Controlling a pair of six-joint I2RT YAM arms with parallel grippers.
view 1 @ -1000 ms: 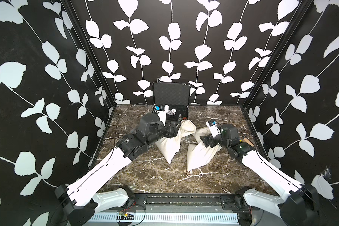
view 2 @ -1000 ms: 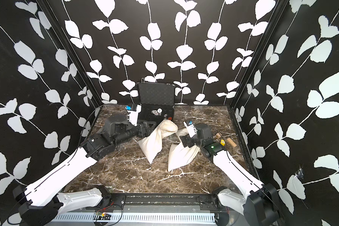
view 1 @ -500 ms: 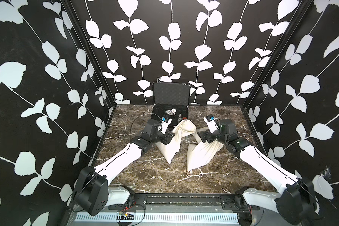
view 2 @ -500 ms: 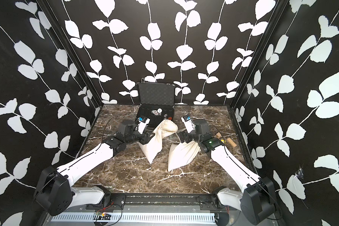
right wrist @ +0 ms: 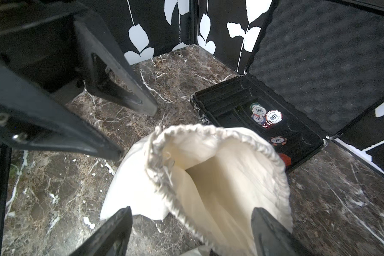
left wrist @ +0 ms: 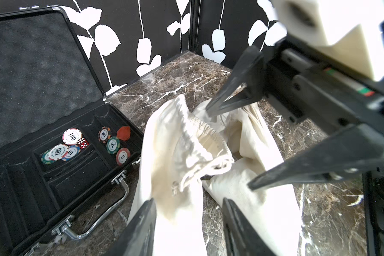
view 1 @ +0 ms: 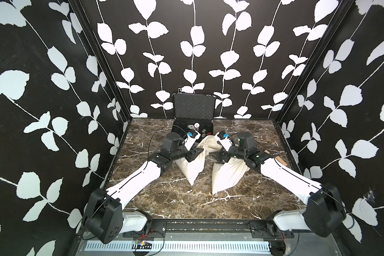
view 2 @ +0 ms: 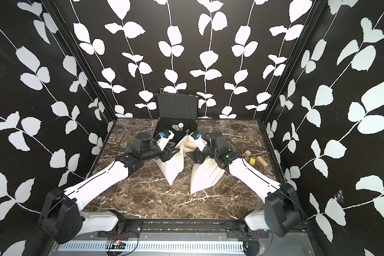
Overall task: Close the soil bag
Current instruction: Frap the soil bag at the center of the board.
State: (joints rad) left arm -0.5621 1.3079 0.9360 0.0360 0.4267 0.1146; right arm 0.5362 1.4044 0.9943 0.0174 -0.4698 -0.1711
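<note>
Soil bag [view 1: 193,166], cream cloth, lies mid-desk in two lobes. Their points aim at the front edge and their tops meet just before the case; whether that is one folded sack or two I cannot tell.

Nearest, the front stretch of the desk [view 1: 175,199] is bare marble, so there is free room to draw cloth or cord that way. Further in, both arms converge on the bag. The left tool [left wrist: 187,200] stands partly spread astride one lobe, with a strip of marble showing beside the cloth, so it grips nothing. The right tool [right wrist: 191,209] is spread wide facing the same lobe, one fingertip seeming to touch cloth by the gathered mouth [right wrist: 208,130]. The mouth gapes, and no soil shows inside.

The likeliest trouble is the jaws shutting on a fold of cloth rather than the drawstring, which would drag the sack and leave the mouth open. The two tools are near each other, so inward pulls could knock them together. Beyond them, the mouth sits just beside the open case [view 1: 194,106] of chips [left wrist: 70,150], whose handle could snag cloth. Blocks [view 2: 262,161] lie well apart on the right side, by the wall.
</note>
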